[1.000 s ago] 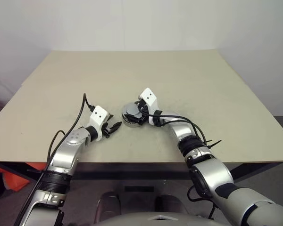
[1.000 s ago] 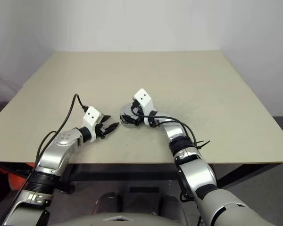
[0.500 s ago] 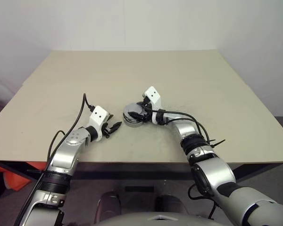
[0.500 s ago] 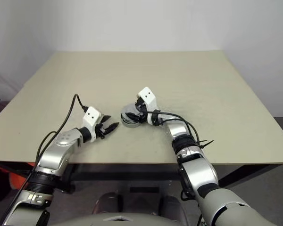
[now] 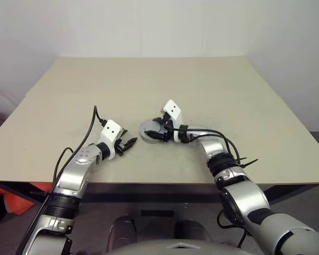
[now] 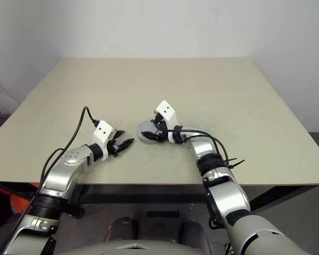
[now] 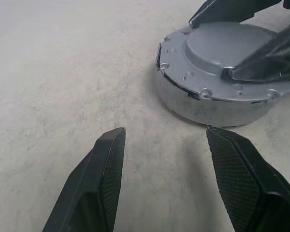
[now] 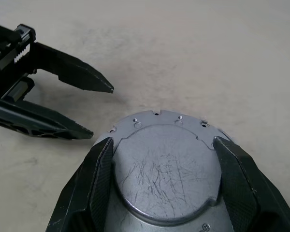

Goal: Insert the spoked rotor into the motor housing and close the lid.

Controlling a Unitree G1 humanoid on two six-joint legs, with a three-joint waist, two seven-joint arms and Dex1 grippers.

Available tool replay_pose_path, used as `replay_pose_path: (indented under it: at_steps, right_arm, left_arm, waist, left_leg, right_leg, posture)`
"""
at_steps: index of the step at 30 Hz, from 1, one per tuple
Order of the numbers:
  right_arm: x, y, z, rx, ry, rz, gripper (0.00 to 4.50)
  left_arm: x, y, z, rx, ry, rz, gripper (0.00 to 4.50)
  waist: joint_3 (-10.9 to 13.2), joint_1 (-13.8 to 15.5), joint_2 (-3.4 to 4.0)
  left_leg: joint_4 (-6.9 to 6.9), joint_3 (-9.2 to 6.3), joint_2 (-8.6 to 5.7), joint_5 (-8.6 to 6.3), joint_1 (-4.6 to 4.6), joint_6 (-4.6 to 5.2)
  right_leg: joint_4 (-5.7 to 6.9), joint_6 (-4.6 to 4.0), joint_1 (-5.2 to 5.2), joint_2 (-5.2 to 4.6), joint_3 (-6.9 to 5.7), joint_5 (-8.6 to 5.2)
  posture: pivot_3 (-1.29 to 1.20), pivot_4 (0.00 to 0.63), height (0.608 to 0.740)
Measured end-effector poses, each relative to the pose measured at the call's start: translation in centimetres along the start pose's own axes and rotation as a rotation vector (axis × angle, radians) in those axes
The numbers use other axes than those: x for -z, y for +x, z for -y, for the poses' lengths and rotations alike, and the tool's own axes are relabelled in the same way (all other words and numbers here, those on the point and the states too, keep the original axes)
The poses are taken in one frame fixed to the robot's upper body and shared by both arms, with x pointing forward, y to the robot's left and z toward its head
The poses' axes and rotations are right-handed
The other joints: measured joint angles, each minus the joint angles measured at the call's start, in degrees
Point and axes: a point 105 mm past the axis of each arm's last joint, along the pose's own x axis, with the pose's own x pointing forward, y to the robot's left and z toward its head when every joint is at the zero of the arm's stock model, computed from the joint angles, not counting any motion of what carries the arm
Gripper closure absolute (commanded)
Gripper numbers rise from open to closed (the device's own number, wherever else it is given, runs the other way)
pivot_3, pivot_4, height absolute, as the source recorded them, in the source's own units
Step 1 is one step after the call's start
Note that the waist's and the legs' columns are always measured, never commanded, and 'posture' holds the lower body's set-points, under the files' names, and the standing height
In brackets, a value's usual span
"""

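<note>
Right wrist view: the right gripper (image 8: 166, 179) is straddling the housing (image 8: 166, 169), one black finger (image 8: 99, 179) on each side of the raised, scratched lid (image 8: 169, 166). The fingers are standing wide, at or just beside the lid's edge; whether they are pressing on it cannot be told. The lid is sitting closed on the housing, so the rotor is not showing.

Left wrist view: the left gripper (image 7: 164, 159) is hanging partly open and empty, its fingers (image 7: 104, 164) just above the counter (image 7: 63, 72). The housing (image 7: 217, 77) is lying near, just past the fingertips, apart from them. The right gripper's fingers (image 7: 266, 60) are lying across the far side of the housing's top.

Left eye view: the housing (image 5: 149, 130) is resting flat on the counter (image 5: 149, 79), nearer the front edge than the back, about midway between the side edges. The left gripper (image 5: 128, 144) is pointing at it from the left, the right gripper (image 5: 158, 129) from the right.
</note>
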Motion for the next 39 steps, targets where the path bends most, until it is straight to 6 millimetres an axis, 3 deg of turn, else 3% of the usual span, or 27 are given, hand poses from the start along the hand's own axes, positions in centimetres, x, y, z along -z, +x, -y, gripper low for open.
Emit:
replay_pose_path:
  at_steps: [24, 31, 36, 39]
  right_arm:
    - [0.2, 0.4, 0.2, 0.035, -0.048, -0.021, 1.34]
    - [0.6, 0.5, 0.2, 0.041, -0.069, -0.025, 1.34]
    - [0.8, 0.5, 0.3, 0.044, -0.072, -0.031, 1.34]
    - [0.8, 0.5, 0.3, 0.044, -0.073, -0.034, 1.34]
  left_arm:
    - [0.3, -0.1, 0.1, -0.001, -0.005, -0.006, 1.7]
    - [0.4, -0.1, 0.1, -0.002, -0.008, -0.008, 1.7]
    - [0.0, 0.2, 0.0, -0.023, -0.134, 0.026, 1.7]
    - [-1.8, 0.9, -0.4, -0.043, -0.292, 0.113, 2.32]
  waist:
    - [0.0, 0.0, -0.01]
    - [0.0, -0.1, -0.02]
    - [0.0, 0.0, -0.02]
    - [0.0, 0.0, -0.04]
  left_leg:
    - [0.01, 0.0, 0.0, 0.01, 0.05, -0.01]
    - [-0.02, 0.0, 0.0, -0.01, 0.65, 0.0]
    - [-0.03, 0.0, 0.0, -0.01, 0.9, 0.0]
    - [-0.02, 0.0, 0.0, 0.0, 0.9, -0.01]
  right_leg:
    - [0.02, 0.0, 0.03, 0.0, 0.01, 0.0]
    - [-0.02, 0.02, 0.63, 0.0, 0.01, -0.02]
    - [-0.03, 0.17, 0.86, -0.05, 0.04, -0.11]
    - [-0.02, 0.09, 0.87, -0.04, 0.03, -0.07]
  posture:
    - [0.0, 0.0, 0.74]
    - [0.0, 0.0, 0.74]
    - [0.0, 0.0, 0.74]
    - [0.0, 0.0, 0.74]
